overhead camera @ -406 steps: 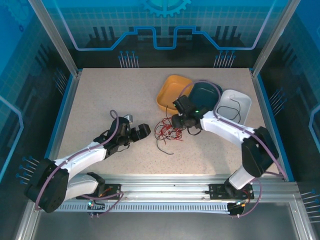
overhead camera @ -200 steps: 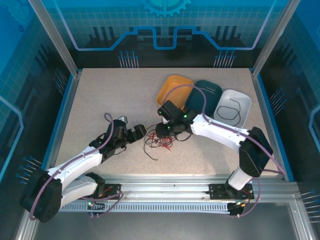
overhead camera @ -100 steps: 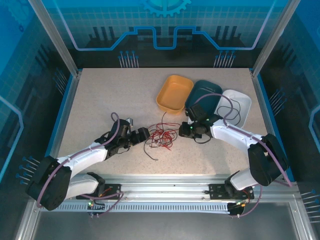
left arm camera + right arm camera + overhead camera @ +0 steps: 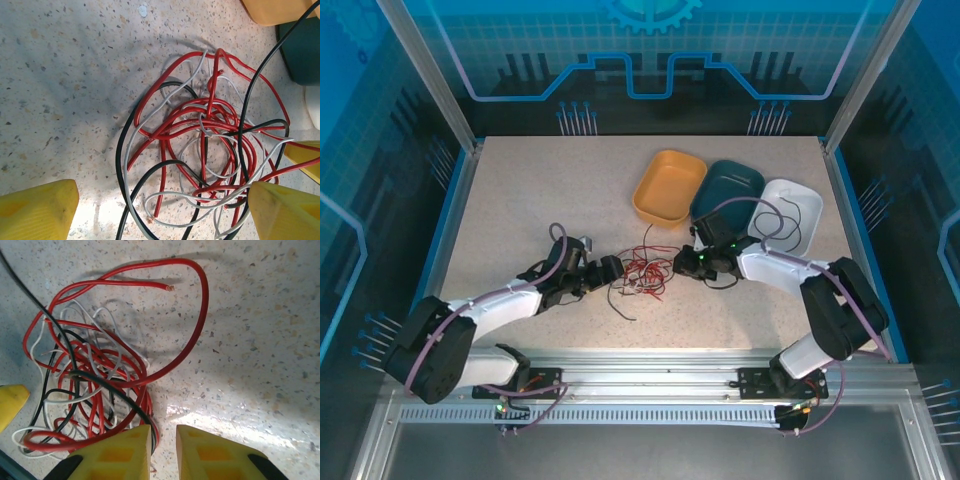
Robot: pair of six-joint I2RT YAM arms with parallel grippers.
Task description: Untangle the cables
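Since half a second ago the right gripper [image 4: 163,434] has come down and edged toward the near side of the table, and the left gripper [image 4: 163,200] has barely moved. The right gripper's yellow fingers [image 4: 120,450] are drawn almost together, with a thin slit of table [image 4: 520,200] showing between them. A black and a red strand run to the inner edge of one finger, but whether they are pinched I cannot tell. The left gripper is spread wide and released, holding nothing, its fingers [image 4: 37,210] standing either side of the near part of the heap. The cables lie as one loose knot of red, black and white wire about midway across the surface, somewhat nearer its near edge, between the two grippers. One red strand loops out free of the knot, its bare end lying on the surface. An orange bowl [image 4: 668,186], a dark teal bowl [image 4: 732,185] and a white bowl [image 4: 792,195] sit in a row toward the far right corner.
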